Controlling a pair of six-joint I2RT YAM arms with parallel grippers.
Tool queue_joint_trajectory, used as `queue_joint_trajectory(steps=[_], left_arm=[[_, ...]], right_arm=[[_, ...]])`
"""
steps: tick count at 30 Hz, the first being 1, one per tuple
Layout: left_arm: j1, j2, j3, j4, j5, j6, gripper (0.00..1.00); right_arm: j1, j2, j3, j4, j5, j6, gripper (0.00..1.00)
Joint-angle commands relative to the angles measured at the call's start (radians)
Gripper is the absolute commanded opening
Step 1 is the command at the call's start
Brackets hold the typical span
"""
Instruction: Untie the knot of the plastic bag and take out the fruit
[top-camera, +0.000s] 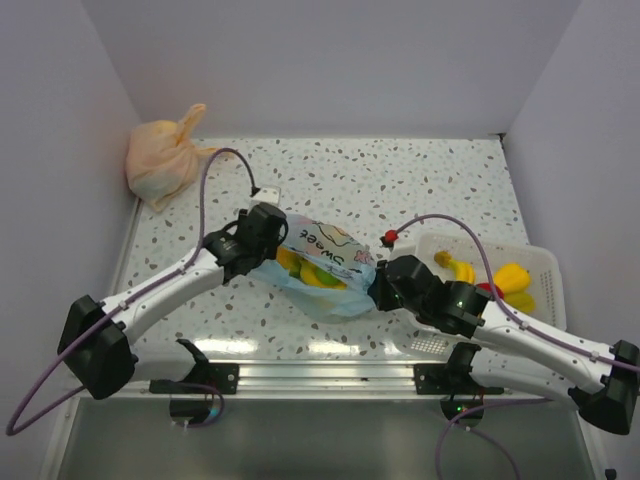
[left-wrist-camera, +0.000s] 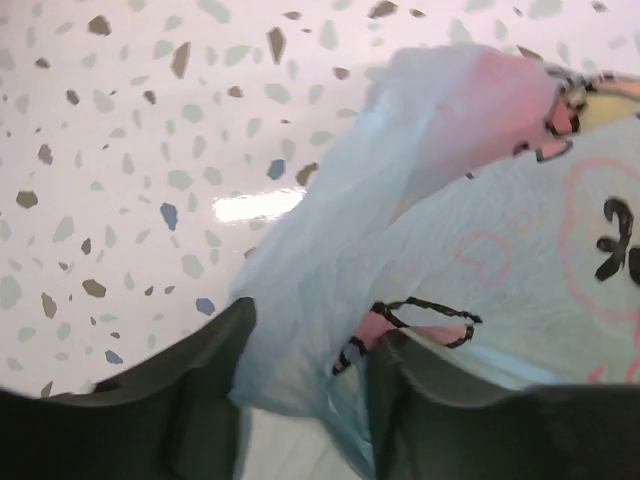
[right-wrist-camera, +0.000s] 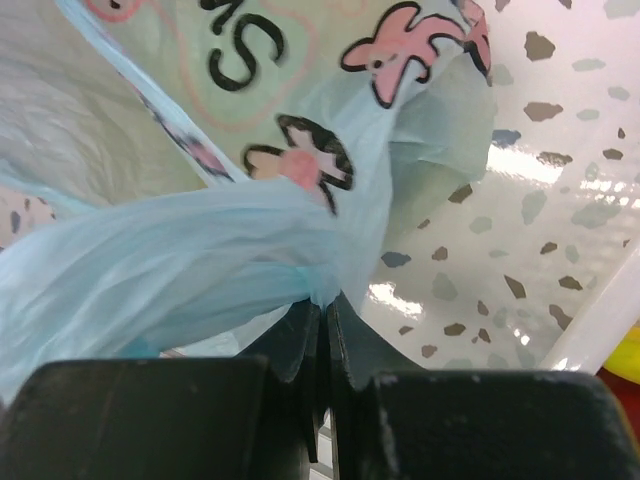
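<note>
The plastic bag (top-camera: 335, 262), light blue with a pink-and-white cartoon panel, lies mid-table. Yellow and green fruit (top-camera: 312, 272) shows through it. My left gripper (top-camera: 280, 244) is at the bag's left end. In the left wrist view its jaws (left-wrist-camera: 305, 350) stand apart, with a loose fold of the bag (left-wrist-camera: 300, 300) between them. My right gripper (top-camera: 379, 287) is at the bag's right end. The right wrist view shows it (right-wrist-camera: 327, 300) shut on a gathered, twisted tail of the bag (right-wrist-camera: 200, 260). The knot itself is hidden.
A peach-orange tied bag (top-camera: 160, 160) sits in the back left corner. A white basket (top-camera: 545, 270) at the right holds a banana (top-camera: 455, 266), other yellow fruit (top-camera: 513, 277) and something red. White walls enclose the speckled table (top-camera: 400, 180).
</note>
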Motion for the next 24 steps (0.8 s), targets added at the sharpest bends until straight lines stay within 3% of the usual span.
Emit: queue_joint_trajectory(steps=[1,5,6,14,16,19,20,24], left_arm=[[0.172,-0.075,-0.034,0.025,-0.092,-0.055,0.44],[0.263,-0.106,-0.03,0.02,0.033,-0.054,0.17],[0.281,-0.114,-0.022,0.013,0.088,-0.055,0.03],[0.3,-0.213,0.082,-0.097,0.336,-0.024,0.0],[0.3,-0.227,0.118,-0.13,0.357,-0.038,0.0],[0.3,-0.238,0.153,-0.173,0.381,-0.044,0.0],[0.3,-0.24,0.159,-0.184,0.39,-0.046,0.0],[0.3,-0.244,0.179,-0.207,0.447,-0.063,0.0]], right_arm=[[-0.007,-0.028,-0.031,-0.09,0.085,0.044,0.0],[-0.007,-0.014,-0.041,-0.076,0.088,0.064,0.0],[-0.005,-0.002,-0.037,-0.077,0.092,0.063,0.0],[-0.011,0.058,0.119,-0.171,0.206,-0.037,0.01],[-0.011,0.105,0.218,-0.198,0.186,-0.1,0.18],[-0.011,0.171,0.376,-0.235,0.123,-0.248,0.33],[-0.01,0.187,0.419,-0.249,0.088,-0.303,0.46],[-0.011,0.271,0.69,-0.371,0.042,-0.402,0.68]])
